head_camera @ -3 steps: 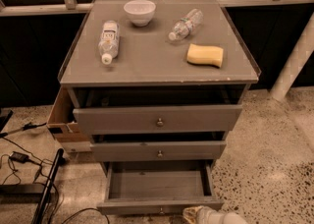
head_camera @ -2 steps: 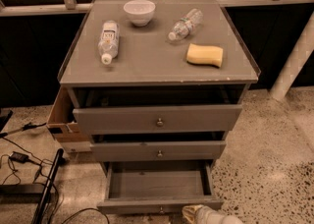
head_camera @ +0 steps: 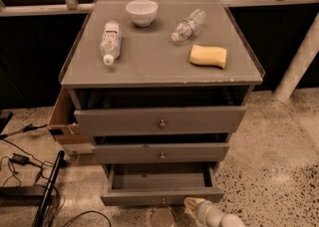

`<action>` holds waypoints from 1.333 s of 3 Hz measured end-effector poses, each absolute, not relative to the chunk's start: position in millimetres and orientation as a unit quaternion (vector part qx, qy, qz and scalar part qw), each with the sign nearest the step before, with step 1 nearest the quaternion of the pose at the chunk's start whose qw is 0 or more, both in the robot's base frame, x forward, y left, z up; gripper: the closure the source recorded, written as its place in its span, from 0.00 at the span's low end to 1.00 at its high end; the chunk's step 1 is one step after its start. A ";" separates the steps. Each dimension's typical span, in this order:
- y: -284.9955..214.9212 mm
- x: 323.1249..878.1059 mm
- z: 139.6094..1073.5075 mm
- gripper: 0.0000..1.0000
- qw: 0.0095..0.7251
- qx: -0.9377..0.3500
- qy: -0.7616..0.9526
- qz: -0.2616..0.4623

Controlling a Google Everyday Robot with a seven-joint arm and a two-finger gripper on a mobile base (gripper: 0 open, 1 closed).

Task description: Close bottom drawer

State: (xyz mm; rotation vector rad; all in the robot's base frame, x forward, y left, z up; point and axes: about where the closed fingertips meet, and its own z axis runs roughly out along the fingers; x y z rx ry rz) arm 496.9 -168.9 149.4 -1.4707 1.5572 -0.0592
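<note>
Bottom drawer [head_camera: 149, 197] sits pulled well out, lowest of three. Gripper [head_camera: 195, 207] is low, just right of its knob [head_camera: 162, 202]; open or closed, can't tell. Pushing step. Next: keep pushing the front straight in.

You'll find the bottom drawer [head_camera: 149, 196] low in the frame's centre: grey, with a thin flat front and a small round knob at its middle, pulled well out so its inside shows. The gripper [head_camera: 193, 205] sits at the bottom edge, just right of the knob.
</note>
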 end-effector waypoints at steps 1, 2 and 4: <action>-170.0 523.2 154.2 1.00 0.492 -0.593 0.636 -0.042; -168.6 554.9 158.3 1.00 0.498 -0.587 0.635 -0.056; -161.3 602.3 161.8 1.00 0.500 -0.577 0.642 -0.066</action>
